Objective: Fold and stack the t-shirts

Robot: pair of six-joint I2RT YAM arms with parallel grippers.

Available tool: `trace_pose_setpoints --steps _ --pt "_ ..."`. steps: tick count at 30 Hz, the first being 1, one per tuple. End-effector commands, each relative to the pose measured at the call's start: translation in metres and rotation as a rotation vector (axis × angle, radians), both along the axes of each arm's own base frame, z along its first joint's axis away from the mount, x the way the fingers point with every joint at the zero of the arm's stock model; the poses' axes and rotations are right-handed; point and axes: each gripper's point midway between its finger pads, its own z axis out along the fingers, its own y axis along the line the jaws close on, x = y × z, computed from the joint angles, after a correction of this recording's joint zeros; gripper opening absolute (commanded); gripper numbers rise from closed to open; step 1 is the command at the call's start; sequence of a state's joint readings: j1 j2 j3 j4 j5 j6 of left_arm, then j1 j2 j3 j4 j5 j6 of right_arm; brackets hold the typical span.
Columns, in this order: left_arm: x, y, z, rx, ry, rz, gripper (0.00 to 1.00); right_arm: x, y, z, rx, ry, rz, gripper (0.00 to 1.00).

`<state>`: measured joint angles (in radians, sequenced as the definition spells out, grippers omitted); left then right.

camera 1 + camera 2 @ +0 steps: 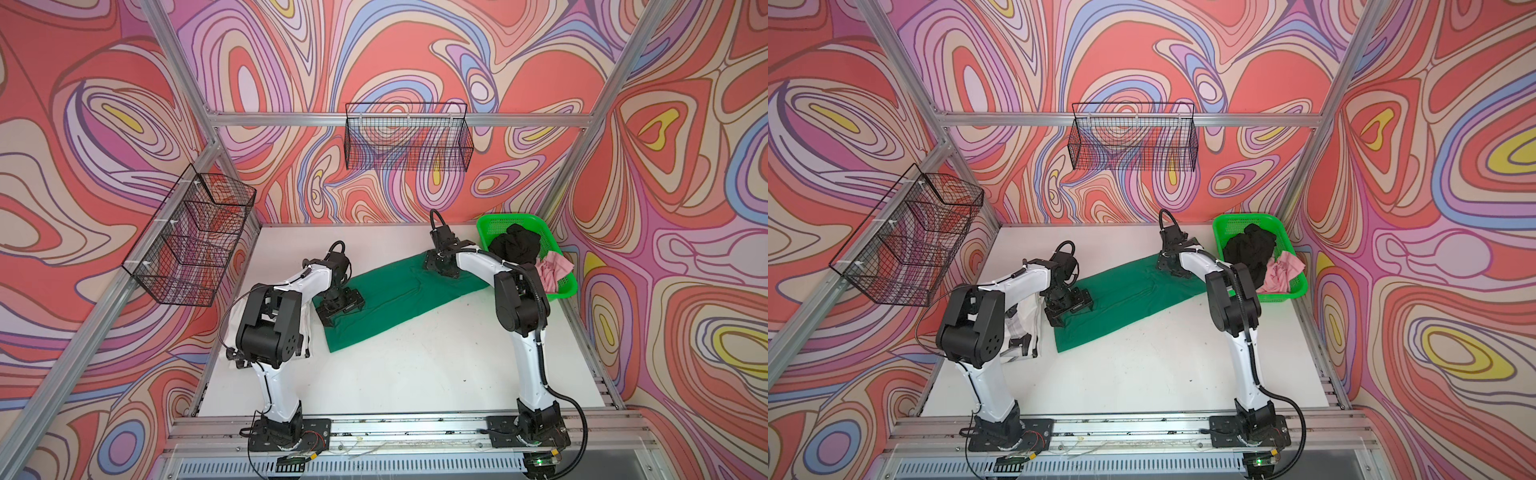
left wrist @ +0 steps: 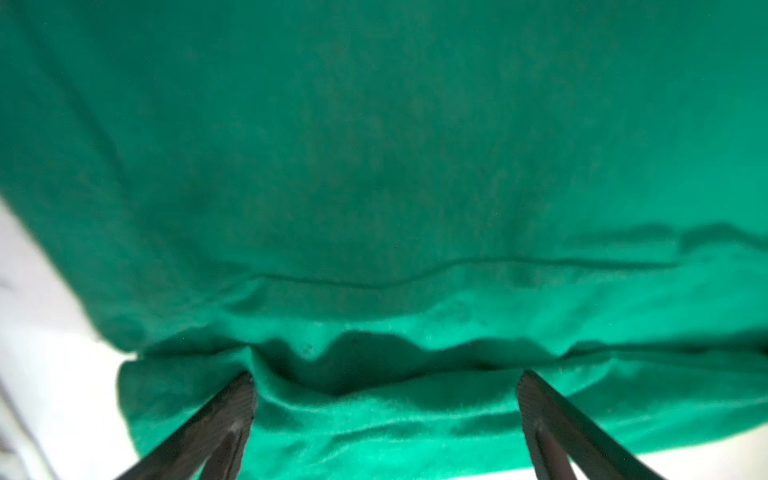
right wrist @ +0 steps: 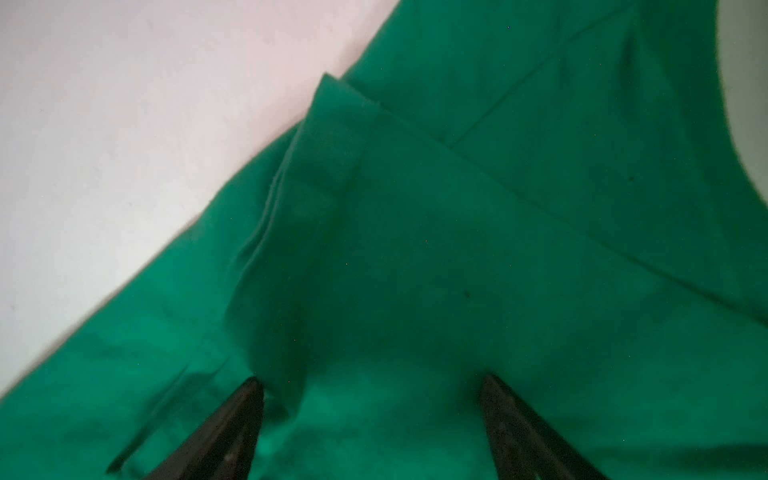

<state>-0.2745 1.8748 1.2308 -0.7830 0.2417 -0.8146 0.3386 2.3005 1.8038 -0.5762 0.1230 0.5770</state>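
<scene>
HAZARDS

The counter (image 1: 395, 365) has a smooth face that gives little hold; if 1 tool draws ahead of the other, the cloth will probably slide instead of folding.

The dark green t-shirt (image 1: 399, 291) lies flat on the counter as a long band directly beneath both tools, spanning the gap between them; a pinch that takes only the upper layer would likely open the band; an uneven lift would skew the fold.

The basket (image 1: 498, 226) stands just beside the right tool, on the side away from the left tool; a wide swing of that arm could knock it.

The black t-shirt (image 1: 517, 245) and the pale pink t-shirt (image 1: 552, 270) are heaped in the basket, the pink drooping over the rim; either could be dragged out.

The white t-shirt (image 1: 1030, 311) lies to the left of the left tool, under that arm; the elbow could disturb it.

The left tool (image 2: 384, 384) has its jaws wide and holds nothing; its tips are at a rumpled cloth edge; whether they press it cannot be told.

The right tool (image 3: 374, 386) has its jaws wide and holds nothing; its tips are over a folded-in flap.

MATERIALS

Counter: hard, white, flat; dark green t-shirt: soft, slightly fuzzy, plain, with shallow creases and a wavy hem; basket: bright green perforated plastic, rectangular; black and pink shirts: limp, crumpled; white t-shirt: black marks, mostly hidden; fingers (image 2: 232, 415): dark, tapered, ribbed.
</scene>
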Motion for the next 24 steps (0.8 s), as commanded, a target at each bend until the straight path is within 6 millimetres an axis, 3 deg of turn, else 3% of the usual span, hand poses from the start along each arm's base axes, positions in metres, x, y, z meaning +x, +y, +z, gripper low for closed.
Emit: trace_pose_setpoints --steps 1,13,17,24 --pt "-0.05 -0.026 -0.026 -0.077 0.163 0.017 1.0 -0.009 0.001 -0.043 -0.02 0.112 0.056 0.86" --pt "-0.125 -0.088 -0.028 -0.159 0.19 -0.022 1.0 0.017 0.04 -0.042 0.077 0.096 0.247 0.86" --pt "-0.135 -0.11 -0.013 -0.188 0.15 -0.04 1.0 0.028 0.044 -0.012 0.067 0.042 0.283 0.86" --pt "-0.144 -0.136 0.039 -0.225 0.054 -0.112 1.0 0.031 0.044 0.065 0.095 -0.078 0.275 0.86"
